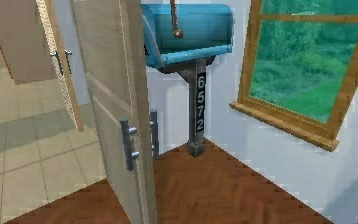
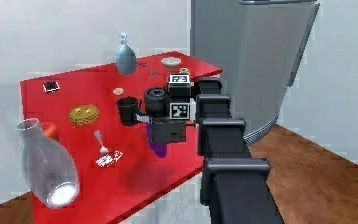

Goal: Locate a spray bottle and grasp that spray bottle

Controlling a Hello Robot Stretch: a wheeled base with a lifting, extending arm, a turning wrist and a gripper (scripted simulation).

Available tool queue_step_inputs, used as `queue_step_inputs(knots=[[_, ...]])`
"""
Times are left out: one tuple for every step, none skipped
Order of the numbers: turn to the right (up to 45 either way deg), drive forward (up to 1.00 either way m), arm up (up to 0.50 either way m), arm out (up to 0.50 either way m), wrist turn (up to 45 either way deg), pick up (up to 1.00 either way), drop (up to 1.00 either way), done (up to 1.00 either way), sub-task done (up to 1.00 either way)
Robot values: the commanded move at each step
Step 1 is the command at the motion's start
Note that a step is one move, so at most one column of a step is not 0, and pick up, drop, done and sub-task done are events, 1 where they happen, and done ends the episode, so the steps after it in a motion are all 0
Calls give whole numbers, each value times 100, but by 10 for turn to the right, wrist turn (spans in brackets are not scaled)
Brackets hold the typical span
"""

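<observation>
Gently: centre dark two-finger gripper (image 2: 137, 108) on small purple object (image 2: 163, 148) atop glossy red table (image 2: 87, 82), then lift straight; cannot tell jaw state.

I see my arm (image 2: 227, 150): dark, square, stepped segments. Two white black-marked squares (image 2: 175, 110) cap it, beside the dark gripper (image 2: 134, 110).

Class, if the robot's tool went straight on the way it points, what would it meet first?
Probably the dark cup on the red table, just ahead of the tool; depth is unclear.
</observation>
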Motion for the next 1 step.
queue_step_inputs(knots=[[0, 0, 0, 0, 0, 100, 0, 0, 0]])
